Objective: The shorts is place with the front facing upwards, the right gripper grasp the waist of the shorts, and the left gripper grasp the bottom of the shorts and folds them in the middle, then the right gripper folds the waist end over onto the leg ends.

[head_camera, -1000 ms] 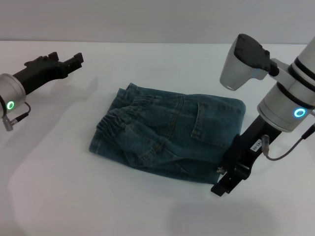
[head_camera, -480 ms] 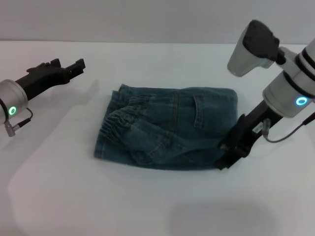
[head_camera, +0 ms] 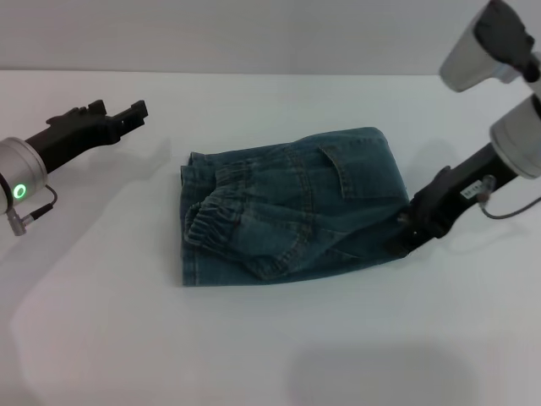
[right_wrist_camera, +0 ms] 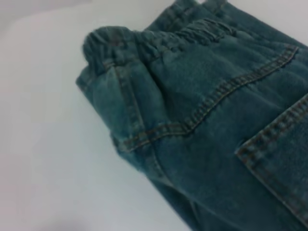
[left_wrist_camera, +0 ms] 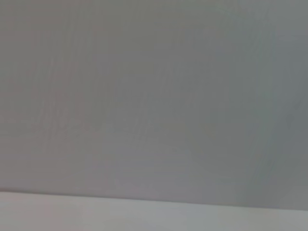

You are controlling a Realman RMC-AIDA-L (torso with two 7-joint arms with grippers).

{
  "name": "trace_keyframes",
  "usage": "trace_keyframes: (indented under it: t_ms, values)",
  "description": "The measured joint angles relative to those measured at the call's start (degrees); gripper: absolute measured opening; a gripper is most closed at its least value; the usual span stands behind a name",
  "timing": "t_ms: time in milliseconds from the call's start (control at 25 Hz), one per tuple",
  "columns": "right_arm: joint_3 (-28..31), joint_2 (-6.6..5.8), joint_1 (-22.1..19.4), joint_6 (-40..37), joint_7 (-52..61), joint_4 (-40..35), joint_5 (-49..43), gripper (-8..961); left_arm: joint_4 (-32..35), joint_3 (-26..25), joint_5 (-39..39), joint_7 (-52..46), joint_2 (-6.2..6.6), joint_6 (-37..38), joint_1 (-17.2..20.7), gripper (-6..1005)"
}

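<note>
The blue denim shorts (head_camera: 287, 207) lie folded on the white table (head_camera: 254, 347), with the gathered elastic waist (head_camera: 203, 222) toward the left and a back pocket (head_camera: 338, 173) facing up. My right gripper (head_camera: 404, 235) is low at the bundle's right edge and part open on the denim there. The right wrist view shows the shorts (right_wrist_camera: 202, 110) close up, with the waistband (right_wrist_camera: 144, 38) and a pocket corner (right_wrist_camera: 274, 159), but none of that arm's own fingers. My left gripper (head_camera: 135, 110) hangs open at the far left, well away from the cloth. The left wrist view holds only a blank wall and a strip of the table.
The white table stretches all around the shorts, with a grey wall (head_camera: 254, 34) behind it. The right arm's grey and white body (head_camera: 499, 59) rises at the upper right.
My right gripper has moved up and to the right along the table, and the folded shorts have turned and slid with it. The left arm has barely moved.
</note>
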Motion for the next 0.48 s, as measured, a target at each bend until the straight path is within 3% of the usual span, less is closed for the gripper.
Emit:
trace_keyframes:
  t_ms: [120, 160, 200, 320, 480]
  values:
    - [0.5, 1.27, -3.9, -5.5, -1.1, -8.6, 2.3, 603, 0.1, -1.4, -0.9, 0.2, 0.04, 2.2, 0.2, 800]
    - [0.8, 2.06, -7.6, -8.7, -2.9, -15.5, 6.6, 603, 0.1, -2.4, -1.6, 0.7, 0.04, 3.6, 0.4, 800]
    - [0.8, 2.06, -7.6, -8.7, -2.9, -15.5, 6.6, 603, 0.1, -3.5, -2.6, 1.7, 0.04, 5.3, 0.7, 800]
    - [3.3, 2.88, -13.9, -9.5, -6.7, -23.2, 15.3, 603, -0.3, -6.1, -6.3, 4.7, -0.01, 10.7, 1.7, 800]
    - [11.8, 3.93, -22.1, -4.8, -16.0, -24.6, 30.5, 603, -1.4, -9.0, -12.5, 9.6, -0.02, 18.5, 3.5, 800]
